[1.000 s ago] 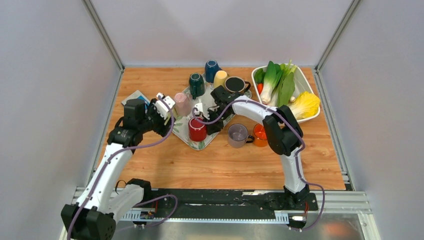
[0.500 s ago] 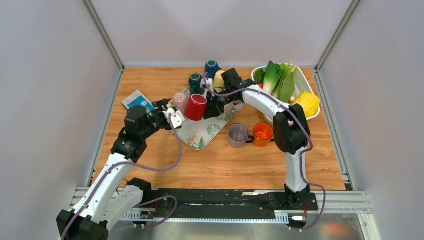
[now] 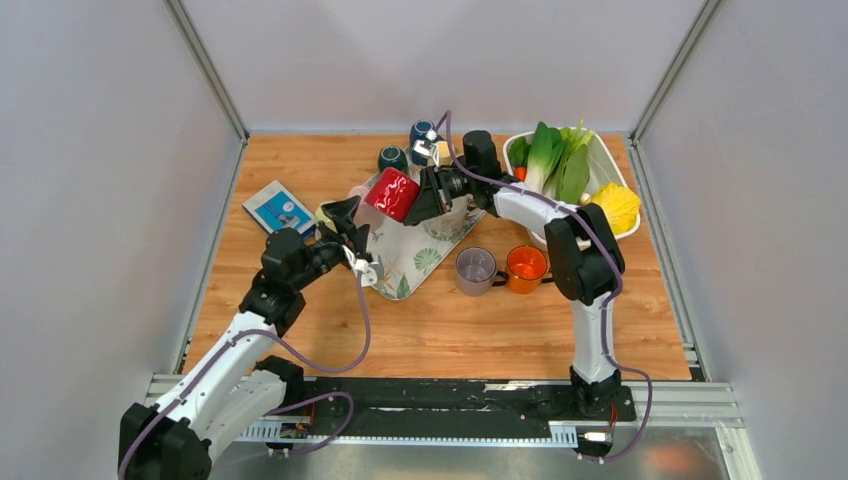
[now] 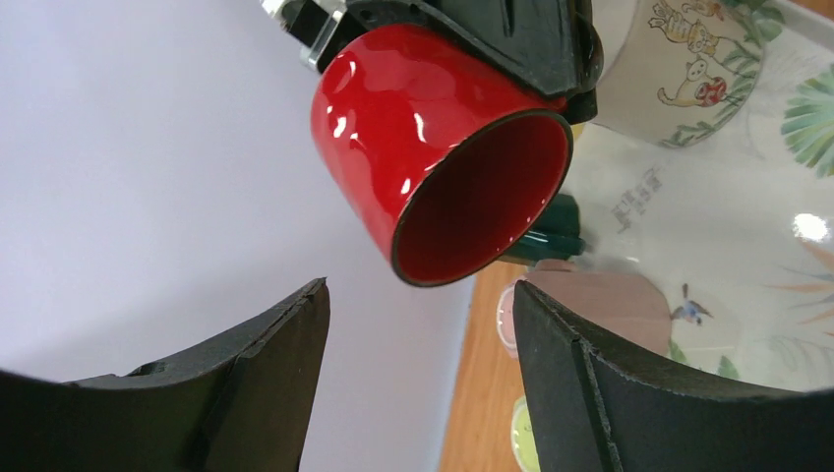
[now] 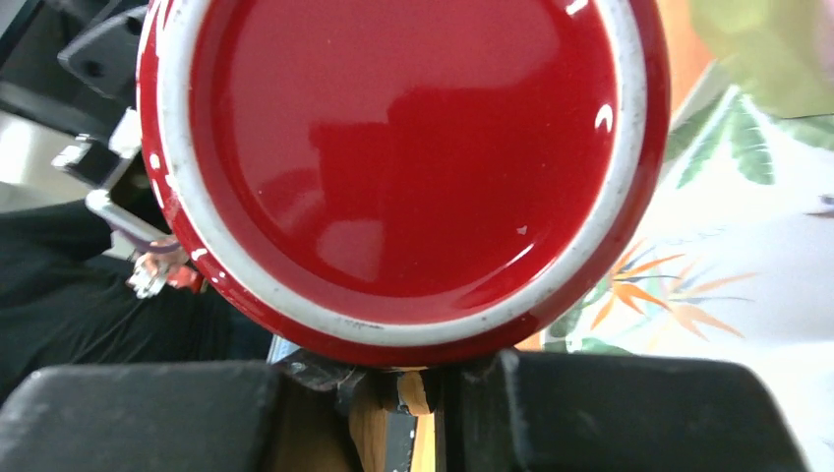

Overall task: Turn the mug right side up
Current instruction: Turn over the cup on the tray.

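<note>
- The red mug [image 3: 391,193] has been lifted off the near left part of the patterned tray [image 3: 405,268], where it stood upside down a second ago. It is now held in the air over the tray's far half, tipped onto its side.
- Nearest the arm bases, a grey-purple mug [image 3: 475,268] and an orange mug [image 3: 524,266] are stood upright on the wooden table [image 3: 450,330], side by side, just right of the tray.
- The left gripper [image 3: 352,226] is positioned at the tray's left edge, jaws spread wide with nothing between them. The red mug's mouth is faced toward it.
- The right gripper [image 3: 428,190] is clamped tight on the red mug at its base end; the part gripped is hidden.
- Farther back, a dark green mug [image 3: 390,158] and a blue mug [image 3: 420,130] are placed near the tray's far corner.
- A white basin [image 3: 612,168] of vegetables [image 3: 560,160] is set at the far right.
</note>
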